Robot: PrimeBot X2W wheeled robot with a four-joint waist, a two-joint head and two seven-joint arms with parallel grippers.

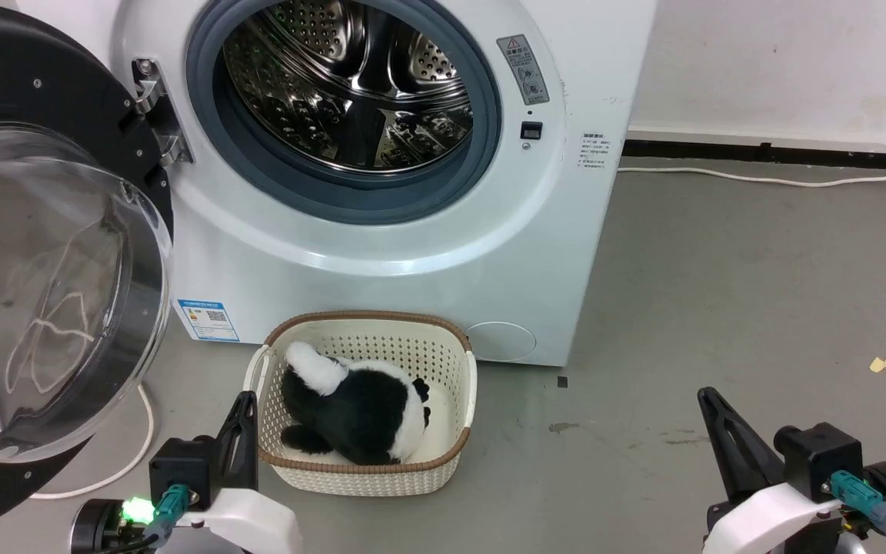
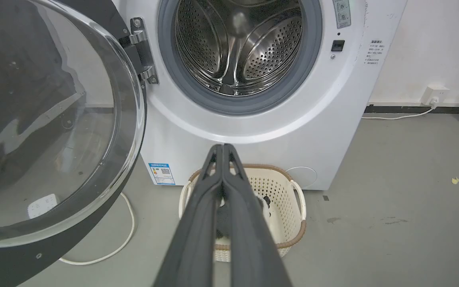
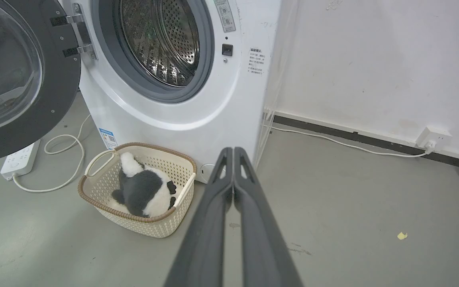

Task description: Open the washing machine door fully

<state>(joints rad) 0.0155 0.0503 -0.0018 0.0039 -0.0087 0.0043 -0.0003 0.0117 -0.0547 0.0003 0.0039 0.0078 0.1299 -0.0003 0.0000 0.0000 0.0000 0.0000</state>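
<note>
The washing machine door [image 1: 35, 269] is a black disc with a clear bulging glass bowl, swung wide open to the left on its metal hinge [image 1: 157, 115]. It also fills the left of the left wrist view as the door [image 2: 50, 119] and stands at the upper left of the right wrist view as the door [image 3: 14, 75]. The steel drum [image 1: 351, 85] lies exposed inside its grey rubber ring. My left gripper [image 1: 241, 412] is low at the lower left, shut and empty, clear of the door. My right gripper [image 1: 708, 404] is low at the lower right, shut and empty.
A cream basket [image 1: 458, 362] holding a black-and-white plush toy [image 1: 351, 412] sits on the grey floor before the machine. A white cable [image 1: 128, 462] and power strip [image 3: 18, 159] lie under the door. Another cable [image 1: 758, 178] runs along the wall at the right.
</note>
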